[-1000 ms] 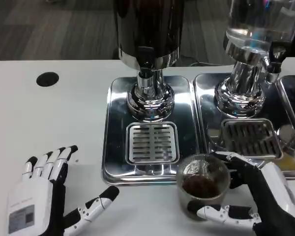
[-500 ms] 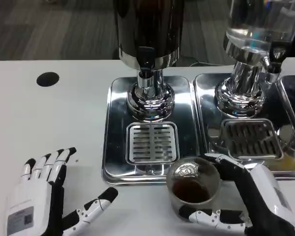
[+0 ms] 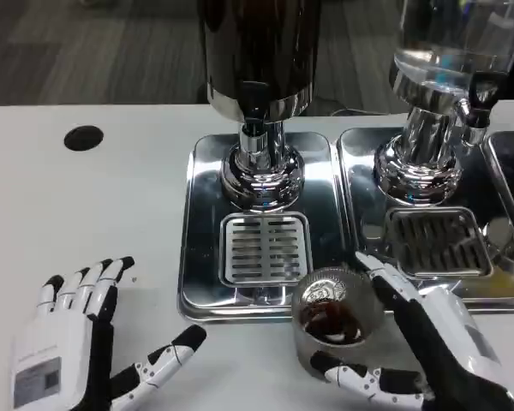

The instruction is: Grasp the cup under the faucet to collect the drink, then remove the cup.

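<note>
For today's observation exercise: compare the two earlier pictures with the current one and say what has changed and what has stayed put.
The right hand, now opening to release the cup of dark drink, has shifted it slightly leftward at the front edge of the left drip tray. The left hand stays open on the table; both dispensers are unmoved.

White table (image 3: 86, 197) with a round black hole (image 3: 83, 138) near its far left edge stood before a dark, grey-brown striped floor (image 3: 86, 51); light glared evenly off the tabletop, no walls or windows in frame.
</note>
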{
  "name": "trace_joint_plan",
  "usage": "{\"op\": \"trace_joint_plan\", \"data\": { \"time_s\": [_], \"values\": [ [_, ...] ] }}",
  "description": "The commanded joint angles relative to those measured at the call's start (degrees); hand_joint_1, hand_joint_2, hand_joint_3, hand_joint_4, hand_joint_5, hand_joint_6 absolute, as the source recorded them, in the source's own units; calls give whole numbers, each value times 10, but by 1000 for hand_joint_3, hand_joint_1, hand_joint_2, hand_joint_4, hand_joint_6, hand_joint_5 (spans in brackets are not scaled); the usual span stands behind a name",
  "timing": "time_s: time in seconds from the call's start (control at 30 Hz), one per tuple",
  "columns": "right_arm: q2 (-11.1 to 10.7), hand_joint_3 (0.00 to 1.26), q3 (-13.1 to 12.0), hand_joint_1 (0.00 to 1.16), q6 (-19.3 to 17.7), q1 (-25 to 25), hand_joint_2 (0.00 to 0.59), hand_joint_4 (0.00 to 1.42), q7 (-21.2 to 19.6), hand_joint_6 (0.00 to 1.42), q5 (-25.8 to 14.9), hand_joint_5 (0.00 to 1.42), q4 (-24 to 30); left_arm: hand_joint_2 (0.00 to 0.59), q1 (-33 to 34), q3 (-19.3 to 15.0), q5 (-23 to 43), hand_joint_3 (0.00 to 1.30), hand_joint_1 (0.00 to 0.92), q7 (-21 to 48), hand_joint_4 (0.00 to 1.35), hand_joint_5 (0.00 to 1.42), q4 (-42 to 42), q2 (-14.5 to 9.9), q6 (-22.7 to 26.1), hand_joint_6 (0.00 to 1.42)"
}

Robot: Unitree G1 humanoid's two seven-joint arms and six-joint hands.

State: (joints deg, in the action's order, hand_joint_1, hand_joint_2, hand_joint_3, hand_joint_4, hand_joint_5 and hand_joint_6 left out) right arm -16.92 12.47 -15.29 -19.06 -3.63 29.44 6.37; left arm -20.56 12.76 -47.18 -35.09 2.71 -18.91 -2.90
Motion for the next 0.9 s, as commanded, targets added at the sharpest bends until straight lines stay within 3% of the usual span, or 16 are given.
{"op": "trace_joint_plan", "data": {
  "time_s": [0.03,0.4,0.53,0.6,0.67,0.77,0.87,0.9],
  "values": [
    [-12,4,3,690,-11,3,168,0,21,109,-9,0,5,92,1,2,-2,210,0,8,0,127,-4,2,1,59],
    [-11,0,-27,594,-26,-23,174,0,31,34,-66,0,61,89,-1,-2,1,210,0,2,0,129,-3,1,-4,61],
    [-2,0,-63,499,-32,-29,187,0,21,23,-98,0,91,89,-2,-6,4,210,0,1,0,129,-5,0,-7,61],
    [3,0,-81,411,-27,-24,221,0,16,19,-103,0,96,89,-3,-7,4,210,0,0,0,129,-5,0,-8,61],
    [21,0,-99,358,-32,-12,332,0,-10,37,-104,0,74,79,-3,-8,7,210,0,0,0,123,-6,-1,-12,62],
    [39,16,-118,197,-44,15,454,0,-81,49,-55,0,13,66,-2,-9,15,194,0,2,0,101,-3,-6,-28,56],
    [17,34,-109,114,-11,45,521,0,-156,2,76,0,-31,91,-5,-13,18,181,0,-11,0,93,-1,-13,-50,50],
    [7,24,-102,64,8,54,517,0,-171,0,120,0,-42,104,-8,-15,18,174,0,-19,0,86,-1,-14,-58,42]
  ]
}}
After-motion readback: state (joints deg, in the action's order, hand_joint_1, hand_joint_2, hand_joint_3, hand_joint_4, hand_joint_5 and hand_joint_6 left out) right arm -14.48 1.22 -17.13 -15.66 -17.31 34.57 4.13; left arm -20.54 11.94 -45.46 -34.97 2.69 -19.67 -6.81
